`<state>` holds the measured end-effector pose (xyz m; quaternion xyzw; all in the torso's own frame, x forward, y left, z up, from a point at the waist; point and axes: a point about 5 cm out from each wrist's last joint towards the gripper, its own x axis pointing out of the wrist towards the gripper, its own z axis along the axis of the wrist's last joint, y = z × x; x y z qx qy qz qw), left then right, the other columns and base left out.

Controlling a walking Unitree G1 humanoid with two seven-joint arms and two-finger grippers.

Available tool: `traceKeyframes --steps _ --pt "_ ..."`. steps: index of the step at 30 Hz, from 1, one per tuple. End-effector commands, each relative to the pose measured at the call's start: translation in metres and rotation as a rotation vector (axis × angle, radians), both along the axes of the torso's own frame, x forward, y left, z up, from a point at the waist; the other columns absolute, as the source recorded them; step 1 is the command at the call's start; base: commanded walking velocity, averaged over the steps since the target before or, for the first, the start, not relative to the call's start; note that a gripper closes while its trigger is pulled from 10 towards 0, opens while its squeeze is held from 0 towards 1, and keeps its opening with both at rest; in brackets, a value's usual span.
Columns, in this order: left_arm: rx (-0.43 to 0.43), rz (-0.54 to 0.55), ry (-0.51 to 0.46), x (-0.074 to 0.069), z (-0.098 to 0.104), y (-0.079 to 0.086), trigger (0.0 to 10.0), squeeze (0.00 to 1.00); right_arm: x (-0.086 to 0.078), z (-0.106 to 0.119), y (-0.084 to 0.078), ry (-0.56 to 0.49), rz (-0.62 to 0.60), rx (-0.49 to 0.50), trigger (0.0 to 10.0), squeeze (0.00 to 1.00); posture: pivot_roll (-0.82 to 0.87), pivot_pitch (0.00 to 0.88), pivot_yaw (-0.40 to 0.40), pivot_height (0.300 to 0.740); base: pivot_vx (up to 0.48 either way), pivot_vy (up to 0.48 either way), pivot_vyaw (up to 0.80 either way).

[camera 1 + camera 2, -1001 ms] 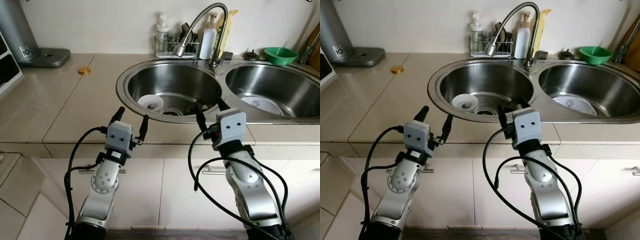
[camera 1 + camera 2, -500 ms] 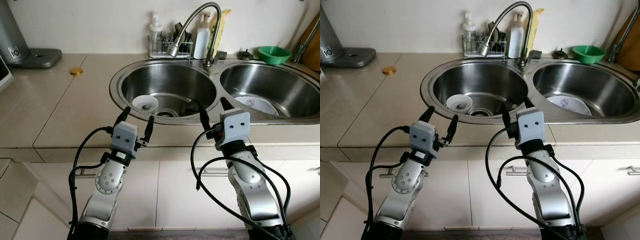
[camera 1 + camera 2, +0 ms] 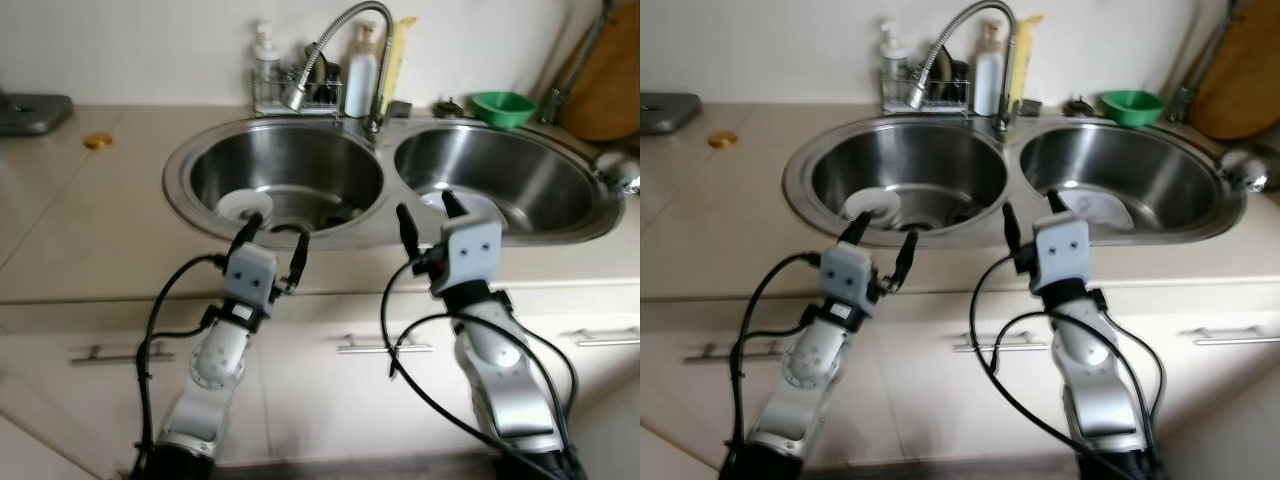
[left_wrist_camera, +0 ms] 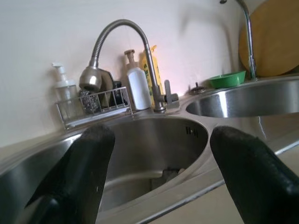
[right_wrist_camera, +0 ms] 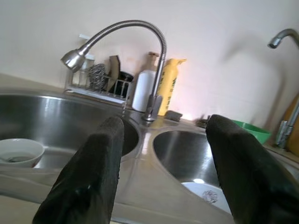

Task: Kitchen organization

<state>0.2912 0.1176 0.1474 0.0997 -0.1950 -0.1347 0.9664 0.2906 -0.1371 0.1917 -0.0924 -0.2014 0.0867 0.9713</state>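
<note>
Hovering at the counter's front edge, the left gripper (image 3: 272, 228) and right gripper (image 3: 422, 217) both hold their fingers spread, gripping nothing. Beyond them, a white bowl (image 3: 238, 206) sits in the left sink (image 3: 200, 165); a plate (image 3: 1103, 209) lies in the right sink (image 3: 1180, 170). Farther back stands the tap (image 3: 335, 40).

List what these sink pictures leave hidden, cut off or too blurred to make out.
- Dark item at the left basin drain: small and blurred in the eye views.
- White plate in the right basin: the right gripper overlaps it; its pattern is unreadable.
- Wooden board: cut off by the frame edge.
- Wire rack contents: too small to identify.
</note>
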Motion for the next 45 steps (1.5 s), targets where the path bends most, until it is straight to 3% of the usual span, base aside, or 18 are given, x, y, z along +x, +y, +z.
traceKeyframes --steps 1,15,22,33,40,42,45 --pt "-0.014 -0.015 0.002 -0.0008 -0.0003 -0.0026 10.0 0.0 -0.0004 -0.0006 -0.0018 -0.001 -0.003 0.002 10.0 0.0 0.03 0.0 0.004 0.74 0.0 0.0 0.0" --pt "-0.026 -0.035 0.014 -0.0017 -0.0019 -0.0045 10.0 0.0 0.0 -0.0033 -0.0029 0.001 -0.004 -0.003 10.0 0.0 0.03 0.0 0.005 0.74 0.0 0.362 -0.34" --pt "-0.005 -0.042 0.003 -0.0026 -0.0019 -0.0054 10.0 0.0 0.0 -0.0052 -0.0027 0.005 -0.006 -0.008 10.0 0.0 0.03 0.0 0.006 0.74 0.0 0.0 -0.34" --pt "0.002 -0.04 0.014 -0.0018 -0.0033 -0.0063 10.0 0.0 0.0009 -0.0047 -0.0053 0.005 -0.017 -0.002 10.0 0.0 0.03 0.0 0.005 0.74 0.0 -0.438 -0.22" --pt "-0.006 -0.038 0.011 -0.0024 -0.0031 -0.0056 10.0 0.0 0.0024 -0.0051 -0.0051 0.007 -0.018 0.002 10.0 0.0 0.03 0.0 0.003 0.74 0.0 -0.48 -0.8" --pt "-0.063 -0.042 0.005 -0.0031 -0.001 -0.0043 10.0 0.0 0.0028 -0.0051 -0.0051 0.007 -0.018 0.002 10.0 0.0 0.03 0.0 0.002 0.74 0.0 0.0 -0.8" --pt "-0.042 -0.046 0.018 -0.0024 -0.0023 -0.005 10.0 0.0 0.0029 -0.0056 -0.0051 0.009 -0.019 0.001 10.0 0.0 0.03 0.0 0.002 0.74 0.0 0.0 -0.8"
